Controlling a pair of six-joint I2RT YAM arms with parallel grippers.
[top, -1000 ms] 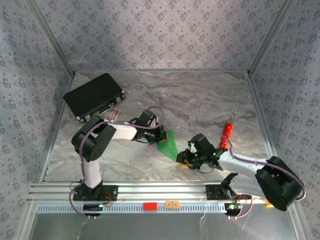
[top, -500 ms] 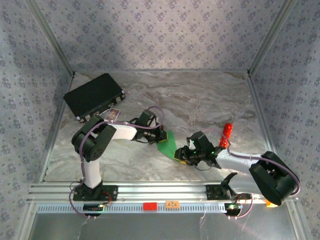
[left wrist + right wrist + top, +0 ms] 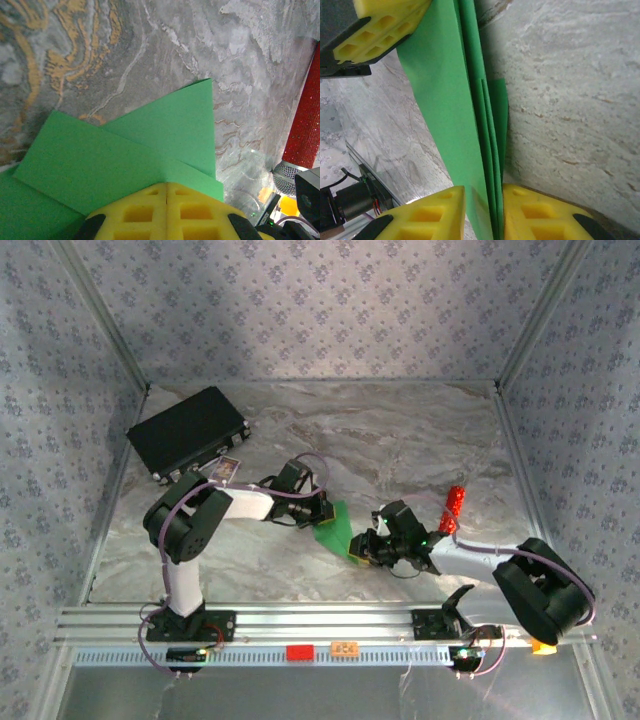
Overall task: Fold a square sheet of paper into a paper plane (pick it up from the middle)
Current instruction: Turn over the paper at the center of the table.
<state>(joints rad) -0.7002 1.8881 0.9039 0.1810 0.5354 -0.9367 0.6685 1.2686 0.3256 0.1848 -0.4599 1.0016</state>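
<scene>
The bright-green sheet of paper (image 3: 336,528) lies folded into overlapping layers near the middle of the table. My left gripper (image 3: 322,515) is shut, and its closed yellow tips rest on the paper's upper-left end. In the left wrist view, green flaps (image 3: 125,155) spread out from under the left gripper (image 3: 166,186). My right gripper (image 3: 360,548) is at the paper's lower-right end. In the right wrist view, raised paper layers (image 3: 445,85) stand edge-on between the pads of the right gripper (image 3: 483,189), and the jaws are still partly open. The left gripper's fingers (image 3: 380,22) show at the far end of the paper.
A red cylinder (image 3: 455,508) stands to the right of my right gripper, also seen from the left wrist (image 3: 305,125). A black case (image 3: 188,430) lies at the back left with a small card (image 3: 228,468) beside it. A metal rail (image 3: 300,620) runs along the near edge.
My right gripper has shifted slightly at the paper's end, and its jaws have narrowed around the raised layers. The left gripper has stayed where it was, shut.
</scene>
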